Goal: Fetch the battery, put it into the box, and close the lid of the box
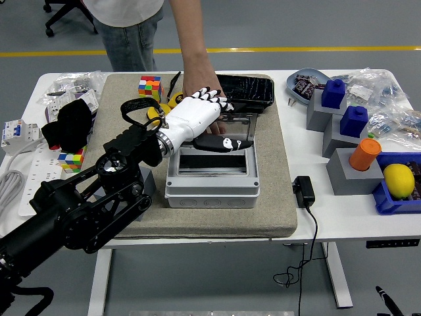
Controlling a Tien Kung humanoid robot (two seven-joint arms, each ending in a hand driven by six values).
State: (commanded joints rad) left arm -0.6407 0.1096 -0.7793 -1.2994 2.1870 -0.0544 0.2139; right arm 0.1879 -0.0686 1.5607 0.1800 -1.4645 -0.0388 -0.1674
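My left robot hand [197, 115] reaches in over the grey box [210, 172], which sits on a beige mat [263, 197] on the white counter [309, 224]. Its white back faces up, the black-tipped fingers [212, 94] stretched out fairly flat, loose and holding nothing, and the thumb [222, 143] lies across the box's far rim. The box's clear lid [238, 126] stands raised at the far edge, just past my thumb. I think the box's inside is dark and bare, though the opening is shallow from here and I cannot be sure.

A person's hand [197, 80] comes down from the far side of the box and rests just behind my fingers, partly hidden by them. Just beyond the lid lies a black tray [247, 89]. I cannot pick out a battery anywhere around the box.

Left of the box, at the mat's far corner, sits a puzzle cube [149, 87].
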